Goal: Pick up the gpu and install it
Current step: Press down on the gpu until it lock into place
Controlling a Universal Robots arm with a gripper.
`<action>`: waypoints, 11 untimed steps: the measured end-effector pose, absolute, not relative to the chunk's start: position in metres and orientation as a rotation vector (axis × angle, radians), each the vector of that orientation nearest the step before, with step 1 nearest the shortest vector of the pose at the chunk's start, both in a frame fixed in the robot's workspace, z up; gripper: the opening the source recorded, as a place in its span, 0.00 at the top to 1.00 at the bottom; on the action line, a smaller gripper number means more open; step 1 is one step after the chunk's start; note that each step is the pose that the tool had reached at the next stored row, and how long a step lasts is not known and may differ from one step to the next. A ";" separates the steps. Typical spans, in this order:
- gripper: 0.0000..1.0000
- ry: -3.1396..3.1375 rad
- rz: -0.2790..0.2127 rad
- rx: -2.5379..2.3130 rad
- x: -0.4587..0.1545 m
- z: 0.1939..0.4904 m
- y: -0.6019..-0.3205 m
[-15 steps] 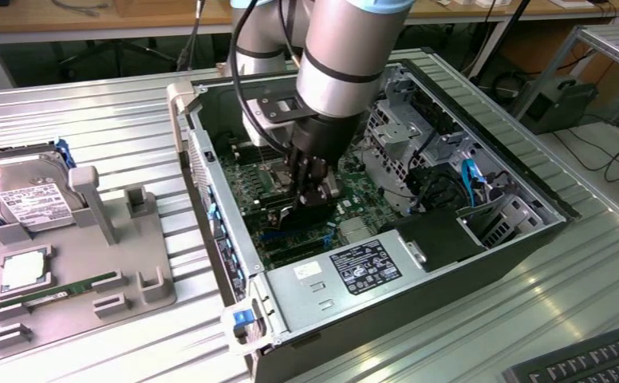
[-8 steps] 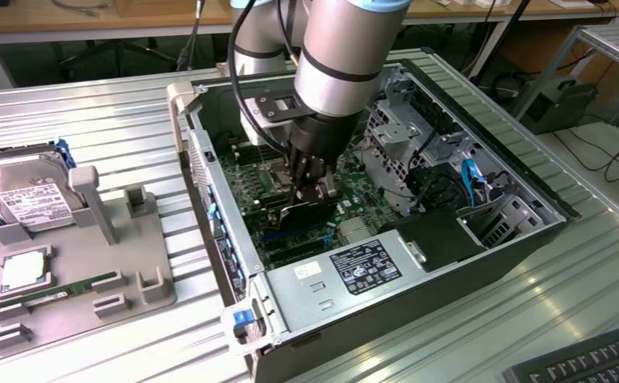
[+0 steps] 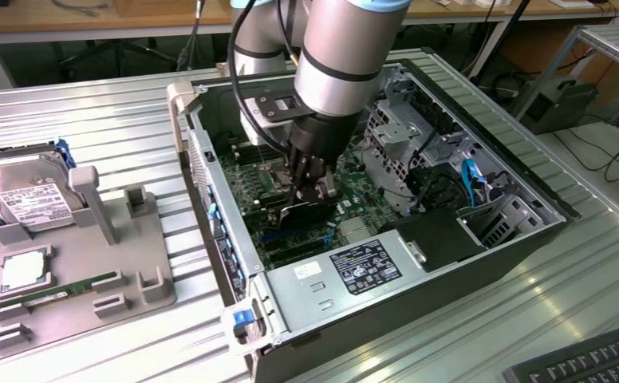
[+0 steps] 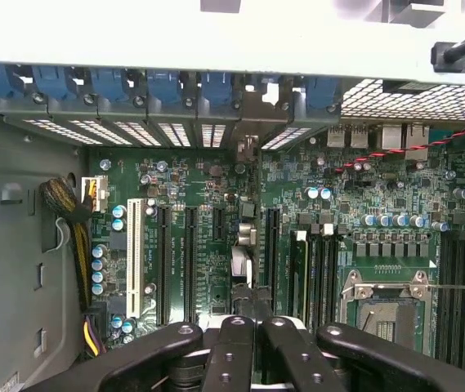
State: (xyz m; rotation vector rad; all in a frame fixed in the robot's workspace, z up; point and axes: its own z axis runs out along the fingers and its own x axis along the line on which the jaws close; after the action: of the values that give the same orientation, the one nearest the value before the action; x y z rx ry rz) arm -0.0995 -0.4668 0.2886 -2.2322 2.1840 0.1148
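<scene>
The gpu [image 3: 301,214], a dark flat card, stands on edge over the green motherboard [image 3: 357,187] inside the open computer case [image 3: 522,187]. My gripper [image 3: 315,191] reaches down into the case, shut, with its fingertips right at the card's upper edge. I cannot tell whether they pinch the card or only rest on it. In the wrist view the gpu [image 4: 243,261] shows edge-on, running from my gripper [image 4: 254,322] toward the rear slot brackets [image 4: 252,122], in line with the black expansion slots [image 4: 190,253].
Left of the case in the exterior view, a grey fixture [image 3: 128,271] holds a silver hard drive [image 3: 28,199], a CPU [image 3: 22,271] and a green RAM stick [image 3: 54,291]. The power supply [image 3: 357,267] and drive cages [image 3: 395,128] crowd the case. A keyboard [image 3: 597,359] lies at the lower right.
</scene>
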 end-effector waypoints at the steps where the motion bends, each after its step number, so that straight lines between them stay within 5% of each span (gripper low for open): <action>1: 0.89 2.184 0.114 -2.232 -0.100 0.289 -0.466; 11: 0.89 2.177 0.100 -2.228 -0.109 0.271 -0.461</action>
State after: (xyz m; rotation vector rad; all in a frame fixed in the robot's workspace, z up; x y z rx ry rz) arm -0.1090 -0.4609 0.2705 -2.2283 2.1768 0.1003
